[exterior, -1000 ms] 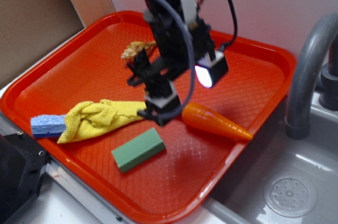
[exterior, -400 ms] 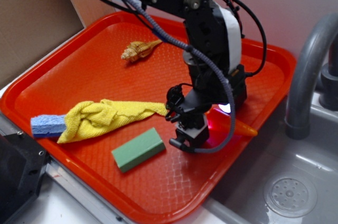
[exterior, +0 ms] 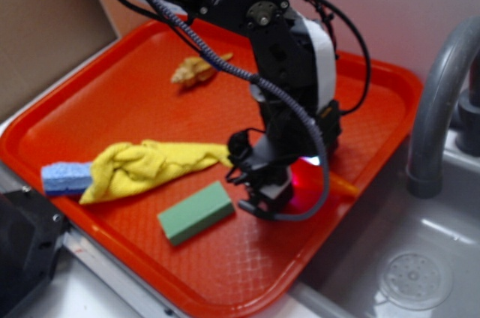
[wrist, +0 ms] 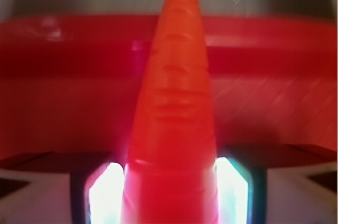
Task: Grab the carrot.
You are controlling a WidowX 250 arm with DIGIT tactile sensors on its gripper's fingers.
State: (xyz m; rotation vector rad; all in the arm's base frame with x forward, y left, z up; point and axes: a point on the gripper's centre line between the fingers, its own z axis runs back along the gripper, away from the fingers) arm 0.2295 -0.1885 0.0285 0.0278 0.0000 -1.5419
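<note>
Wrist view: carrot (wrist: 174,108) fills frame, between fingers (wrist: 105,195).
Gripper (exterior: 264,196) low on tray (exterior: 112,93); grip state unclear.

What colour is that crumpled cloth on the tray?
Yellow: the cloth shows best in the exterior view.

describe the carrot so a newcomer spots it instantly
On the red tray, look to the edge nearest the sink, right under the gripper. The carrot is a glossy orange ridged cone; only its tip shows past the arm in the exterior view, unlike the flat green block.
</note>
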